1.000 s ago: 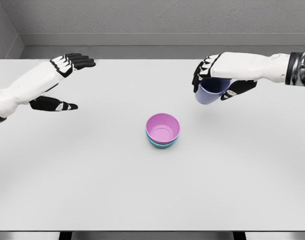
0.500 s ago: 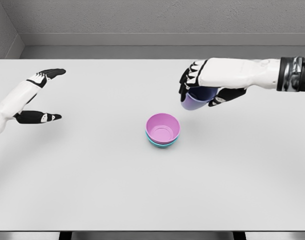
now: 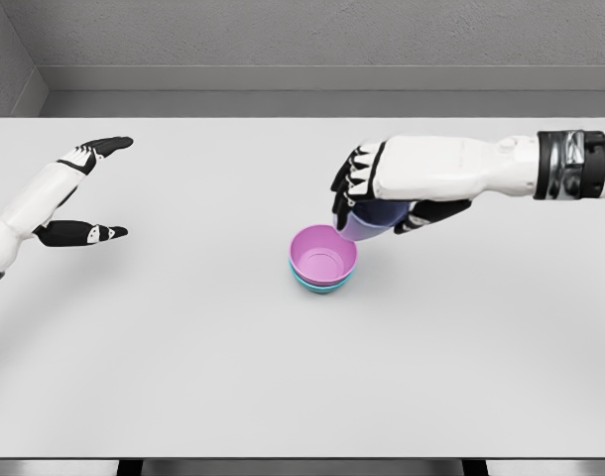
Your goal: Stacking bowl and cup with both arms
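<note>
Head view: two nested bowls; right fingers grasp one cup; left fingers released.

I see a pale grey table filling most of my view, its near edge running along the bottom. Beyond its far edge a darker grey floor strip runs left to right, and a textured grey wall rises behind it
</note>
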`<control>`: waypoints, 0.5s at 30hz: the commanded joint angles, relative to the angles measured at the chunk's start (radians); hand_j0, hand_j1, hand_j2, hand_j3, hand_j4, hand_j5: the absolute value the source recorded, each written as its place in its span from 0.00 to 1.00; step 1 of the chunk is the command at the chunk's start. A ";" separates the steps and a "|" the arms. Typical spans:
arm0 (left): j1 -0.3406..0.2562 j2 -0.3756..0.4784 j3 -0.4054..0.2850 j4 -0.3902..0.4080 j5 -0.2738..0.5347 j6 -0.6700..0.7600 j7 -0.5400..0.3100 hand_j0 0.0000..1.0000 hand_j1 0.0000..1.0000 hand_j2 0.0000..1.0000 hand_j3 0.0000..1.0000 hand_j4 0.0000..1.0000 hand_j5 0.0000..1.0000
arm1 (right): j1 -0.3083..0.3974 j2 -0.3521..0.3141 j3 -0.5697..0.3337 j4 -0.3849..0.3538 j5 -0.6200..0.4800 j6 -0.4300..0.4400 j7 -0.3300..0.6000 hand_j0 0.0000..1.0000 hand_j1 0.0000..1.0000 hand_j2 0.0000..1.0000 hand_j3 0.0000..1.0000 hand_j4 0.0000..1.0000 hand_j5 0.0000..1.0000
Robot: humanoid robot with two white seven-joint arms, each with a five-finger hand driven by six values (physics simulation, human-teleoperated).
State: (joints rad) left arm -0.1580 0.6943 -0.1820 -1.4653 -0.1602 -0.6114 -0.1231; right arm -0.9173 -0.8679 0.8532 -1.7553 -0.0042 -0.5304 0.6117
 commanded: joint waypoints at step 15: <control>-0.002 -0.001 -0.001 0.022 0.002 0.001 0.000 1.00 1.00 1.00 1.00 1.00 1.00 | 0.006 0.044 0.007 -0.009 -0.008 -0.080 -0.001 0.61 0.61 0.61 0.61 0.61 0.61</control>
State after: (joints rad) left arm -0.1595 0.6924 -0.1827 -1.4474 -0.1647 -0.6114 -0.1232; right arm -0.9097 -0.8272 0.8581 -1.7641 -0.0065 -0.6124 0.6117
